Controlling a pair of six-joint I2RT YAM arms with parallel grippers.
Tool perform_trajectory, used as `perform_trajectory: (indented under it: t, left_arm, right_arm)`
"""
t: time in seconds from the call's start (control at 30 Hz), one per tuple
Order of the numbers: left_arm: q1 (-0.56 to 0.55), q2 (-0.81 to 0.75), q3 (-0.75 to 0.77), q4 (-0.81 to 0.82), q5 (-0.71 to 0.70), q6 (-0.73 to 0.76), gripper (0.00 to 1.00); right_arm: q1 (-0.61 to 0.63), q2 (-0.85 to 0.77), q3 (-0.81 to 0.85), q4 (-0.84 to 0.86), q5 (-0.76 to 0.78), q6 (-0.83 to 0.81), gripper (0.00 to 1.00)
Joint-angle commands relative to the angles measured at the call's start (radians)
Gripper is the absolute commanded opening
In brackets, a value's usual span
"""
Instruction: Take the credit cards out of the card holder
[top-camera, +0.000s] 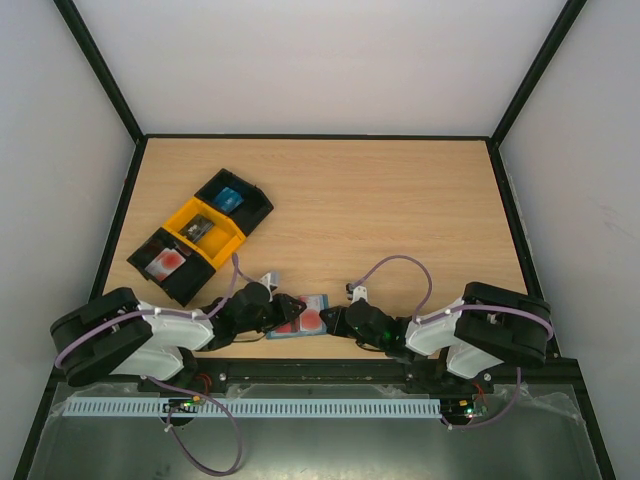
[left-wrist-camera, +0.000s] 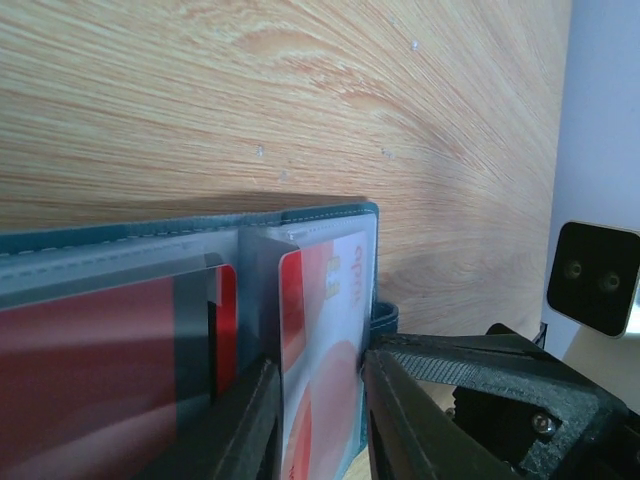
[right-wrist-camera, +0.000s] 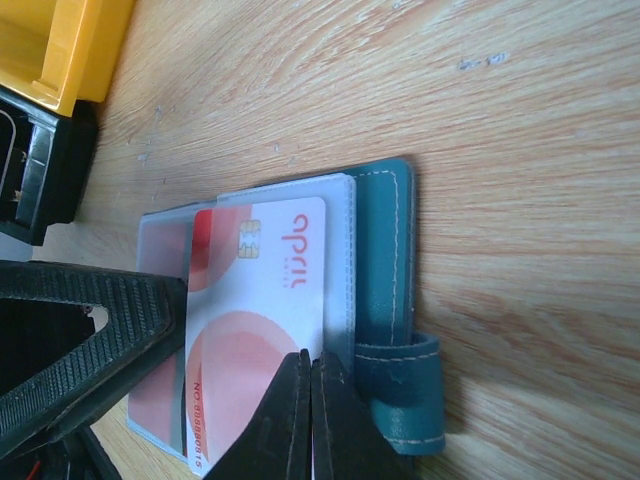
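Black and yellow rectangular trays (top-camera: 200, 235) at left rear, left gripper (left-wrist-camera: 320, 410) spread astride white red-marked plastic card (right-wrist-camera: 260, 300), open blue-grey soft card holder (right-wrist-camera: 385, 240) flat near wooden table's (top-camera: 400, 200) front edge, right gripper (right-wrist-camera: 310, 400) pressed together on card's edge, wide wood behind.

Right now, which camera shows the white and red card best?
Right wrist: the white card lies face up, chip and lettering plain, on the card holder. Left wrist shows it close and foreshortened; the top view shows only a small red patch.
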Motion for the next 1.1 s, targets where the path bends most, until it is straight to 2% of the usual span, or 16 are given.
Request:
perform_trajectory:
  t: [0.0,0.17,0.43,0.63,0.77,0.97,1.07]
  left_arm:
    - [-0.012,-0.033,-0.012,0.057,0.004,-0.011,0.23]
    - [-0.012,-0.034,-0.020,0.072,0.002,-0.018,0.16]
    - [-0.012,-0.021,-0.051,0.184,0.029,-0.030,0.14]
    - [-0.012,0.003,-0.051,0.206,0.035,-0.022,0.16]
    - [-0.012,0.026,-0.057,0.224,0.034,-0.018,0.14]
    - [-0.012,0.021,-0.062,0.210,0.016,-0.010,0.04]
    - [-0.012,-0.006,-0.054,0.153,-0.003,0.003,0.03]
  right_arm:
    - [0.007,0.050,-0.024,-0.138,-0.033,0.006,0.02]
    - [0.007,0.050,-0.026,-0.135,-0.036,0.009,0.02]
    - [0.007,0.053,-0.028,-0.126,-0.042,0.013,0.02]
    - [0.007,0.049,-0.034,-0.122,-0.042,0.019,0.02]
    - [0.007,0.046,-0.035,-0.124,-0.042,0.021,0.02]
    - [0.007,0.046,-0.035,-0.123,-0.041,0.022,0.02]
    - [0.007,0.048,-0.036,-0.128,-0.038,0.026,0.02]
